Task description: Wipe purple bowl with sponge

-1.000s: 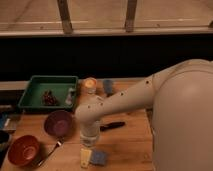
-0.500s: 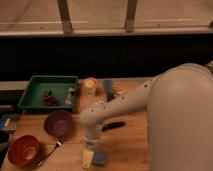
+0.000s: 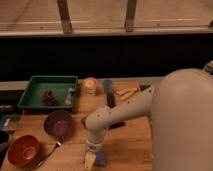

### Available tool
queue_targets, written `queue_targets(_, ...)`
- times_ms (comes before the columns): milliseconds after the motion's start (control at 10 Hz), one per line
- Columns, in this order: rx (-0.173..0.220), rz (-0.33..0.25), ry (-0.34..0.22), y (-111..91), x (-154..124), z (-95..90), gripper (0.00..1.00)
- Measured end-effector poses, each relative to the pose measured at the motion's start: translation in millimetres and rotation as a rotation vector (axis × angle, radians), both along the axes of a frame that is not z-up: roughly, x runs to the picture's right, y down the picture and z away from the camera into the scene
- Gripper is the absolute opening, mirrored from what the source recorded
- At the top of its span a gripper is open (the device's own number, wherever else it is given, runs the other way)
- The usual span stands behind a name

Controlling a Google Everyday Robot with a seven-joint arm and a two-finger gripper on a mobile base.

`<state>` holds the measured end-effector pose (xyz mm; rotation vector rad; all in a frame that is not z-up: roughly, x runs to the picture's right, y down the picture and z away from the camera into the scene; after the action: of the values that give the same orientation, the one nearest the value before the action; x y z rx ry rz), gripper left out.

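At the far left of the wooden desk (image 3: pixel 131 146), near its front edge, a reddish-orange bowl (image 3: pixel 23 150) is sitting upright. A slim utensil (image 3: pixel 50 151) is lying just to its right, angling up toward the purple bowl (image 3: pixel 58 123). That bowl is standing upright a little further back and to the right, apart from the orange one. Behind both bowls, a green tray (image 3: pixel 32 94) is resting along the back of the desk, holding a dark cluster (image 3: pixel 48 97) near its middle and a pale item (image 3: pixel 69 95) by its right wall. Right of the tray, a small jar (image 3: pixel 90 85) with a pale yellow top is standing, and a blue-and-dark object is resting just beside it. Further right, some light wooden pieces (image 3: pixel 125 92) are lying near the back edge.

The robot's white arm (image 3: pixel 131 106) is reaching in from the right and bending downward to the right of the purple bowl. A black object (image 3: pixel 118 124) is peeking out from behind it. The end effector (image 3: pixel 94 156) is pointing down at the desk's front edge, to the right of the purple bowl and apart from it. The sponge (image 3: pixel 101 159), blue-grey, is lying on the desk right at the end effector's tip, and a yellowish patch (image 3: pixel 89 161) is showing at the sponge's left. Whether the end effector is released or clenched on the sponge, I cannot tell.
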<state>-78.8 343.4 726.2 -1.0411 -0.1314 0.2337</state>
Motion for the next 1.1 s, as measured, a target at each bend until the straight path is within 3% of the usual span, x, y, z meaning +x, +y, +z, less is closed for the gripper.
queue_targets(400, -0.006, -0.004, 0.002, -1.0, 2.2, -1.9, 0.20)
queue_targets(600, -0.012, 0.008, -0.018, 10.2, -5.2, 5.4, 0.02)
queue_targets(1100, 0.002, -0.006, -0.038, 5.7, -7.9, 2.9, 0.00)
